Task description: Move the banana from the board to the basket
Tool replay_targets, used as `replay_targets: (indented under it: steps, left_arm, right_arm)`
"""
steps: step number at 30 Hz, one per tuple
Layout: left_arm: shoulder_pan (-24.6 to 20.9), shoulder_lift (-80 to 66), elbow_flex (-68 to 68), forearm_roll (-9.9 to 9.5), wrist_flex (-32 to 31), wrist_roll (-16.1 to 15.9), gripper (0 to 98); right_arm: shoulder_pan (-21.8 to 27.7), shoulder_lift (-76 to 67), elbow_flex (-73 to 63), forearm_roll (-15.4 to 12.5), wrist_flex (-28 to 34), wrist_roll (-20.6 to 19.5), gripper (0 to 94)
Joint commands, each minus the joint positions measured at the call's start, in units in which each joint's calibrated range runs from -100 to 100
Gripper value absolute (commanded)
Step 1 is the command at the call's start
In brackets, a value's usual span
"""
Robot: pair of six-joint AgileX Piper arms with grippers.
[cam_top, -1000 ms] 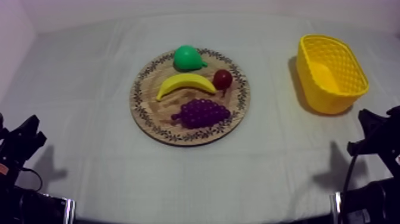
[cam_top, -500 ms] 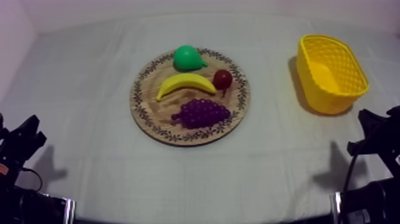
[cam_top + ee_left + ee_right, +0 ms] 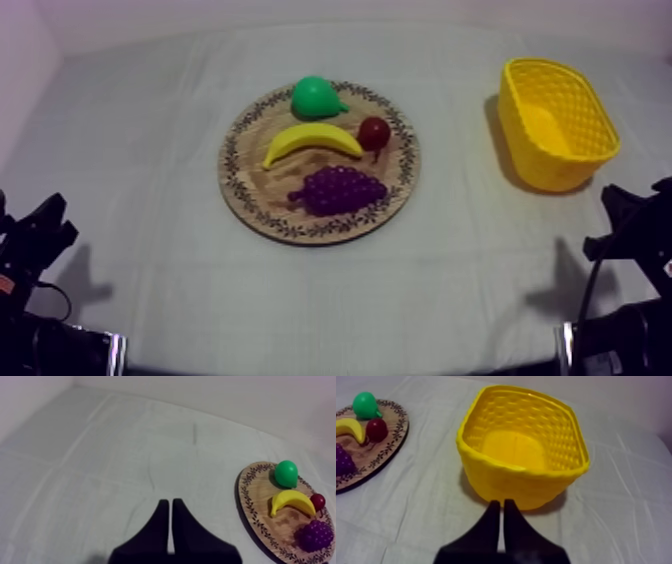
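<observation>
top view: task looks to be at its very start. banana [image 3: 310,142] lies untouched mid wooden board [image 3: 238,190], between pear [image 3: 315,97] behind and grapes [image 3: 340,190] in front, small red fruit [image 3: 374,132] just beside its right tip. yellow basket [image 3: 520,135] stands well apart at the right, empty. left arm [image 3: 35,245] and right arm [image 3: 630,235] sit low at their corners, rest pose.

left wrist view: left gripper [image 3: 167,503] clenched to a narrow wedge on nothing, aimed over bare cloth [image 3: 100,466], board off to one side.

right wrist view: right gripper [image 3: 499,503] likewise closed and empty, pointing at the basket's near wall.

next move, my guess: one arm reaches to the board, opens up, and comes down across the banana's curve without nudging the red fruit.
</observation>
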Motion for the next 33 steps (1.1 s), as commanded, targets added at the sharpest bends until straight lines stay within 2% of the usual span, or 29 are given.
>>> replay_targets:
  steps: [1,8,15,19,26,33]
  left_arm:
    - [0.0,-0.1,0.0,0.0,0.0,0.0,0.0]
    - [0.0,-0.1,0.0,0.0,0.0,0.0,0.0]
    - [0.0,-0.1,0.0,0.0,0.0,0.0,0.0]
    - [0.0,-0.1,0.0,0.0,0.0,0.0,0.0]
    - [0.0,-0.1,0.0,0.0,0.0,0.0,0.0]
    - [0.0,-0.1,0.0,0.0,0.0,0.0,0.0]
  right_arm:
    - [0.0,0.7,-0.1,0.2,-0.3,0.2,0.7]
    - [0.4,9.6,-8.9,0.5,-1.6,0.1,0.7]
    - [1.7,26.0,-32.4,-0.4,2.3,0.1,0.7]
    - [2.0,36.7,-49.5,0.1,7.6,-0.8,0.7]
    - [0.5,53.2,-78.4,3.2,19.4,-3.0,0.7]
    - [-2.5,65.2,-95.1,6.3,28.8,-4.8,0.7]
